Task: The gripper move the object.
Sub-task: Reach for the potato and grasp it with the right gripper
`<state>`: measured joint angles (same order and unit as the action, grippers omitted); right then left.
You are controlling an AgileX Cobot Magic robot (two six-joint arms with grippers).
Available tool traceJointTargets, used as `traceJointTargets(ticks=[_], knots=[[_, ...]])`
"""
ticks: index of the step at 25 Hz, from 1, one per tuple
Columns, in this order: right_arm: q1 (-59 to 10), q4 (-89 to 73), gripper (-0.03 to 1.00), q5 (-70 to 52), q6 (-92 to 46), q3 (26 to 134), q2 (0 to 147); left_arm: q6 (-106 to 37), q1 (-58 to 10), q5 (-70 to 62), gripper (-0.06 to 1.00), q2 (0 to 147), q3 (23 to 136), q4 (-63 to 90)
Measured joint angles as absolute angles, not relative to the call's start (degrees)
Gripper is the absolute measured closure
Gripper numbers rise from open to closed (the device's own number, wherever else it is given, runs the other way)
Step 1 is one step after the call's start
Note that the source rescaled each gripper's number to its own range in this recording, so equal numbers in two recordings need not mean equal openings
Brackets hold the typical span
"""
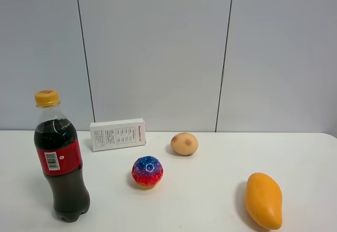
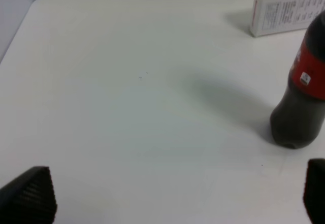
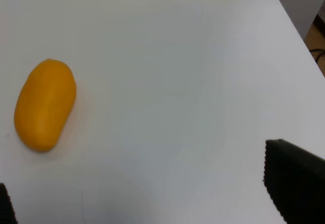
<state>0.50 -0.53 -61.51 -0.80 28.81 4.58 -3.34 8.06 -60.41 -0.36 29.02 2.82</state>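
Object (image 1: 184, 143), a tan, roundish lump with a brown spot, sits on the white tabletop (image 1: 210, 190) toward the back in the exterior high view, near the grey wall panels. It stands free, touching nothing. A white box (image 1: 118, 133) with printed text lies to its left, well apart. A blue-and-red speckled ball (image 1: 147, 171) rests nearer the camera and a little to the left of the object. A cola bottle (image 1: 59, 158) with a yellow cap and red label stands upright at the front left. An orange mango (image 1: 264, 200) lies at the front right.

The left wrist view shows the left hand (image 2: 171, 193) released, with its two black fingertips spread to opposite edges of the picture and only bare tabletop between them. The lower part of the cola bottle stands beyond one fingertip, and the white box lies farther off at the tabletop's back edge.

The right wrist view shows the right hand (image 3: 147, 193) also released: one ribbed fingertip (image 3: 292, 183) is plain, the other only a sliver at the picture's edge. The mango lies ahead, apart from both fingertips.
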Motion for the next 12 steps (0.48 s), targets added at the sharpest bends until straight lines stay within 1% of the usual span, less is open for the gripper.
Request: traceJointTargets(ticks=[12], knots=[[0.50,-0.53,-0.03,-61.44,-0.80,28.81,4.58,-3.29,8.06,-60.41,-0.06,-0.36,29.02,2.82]])
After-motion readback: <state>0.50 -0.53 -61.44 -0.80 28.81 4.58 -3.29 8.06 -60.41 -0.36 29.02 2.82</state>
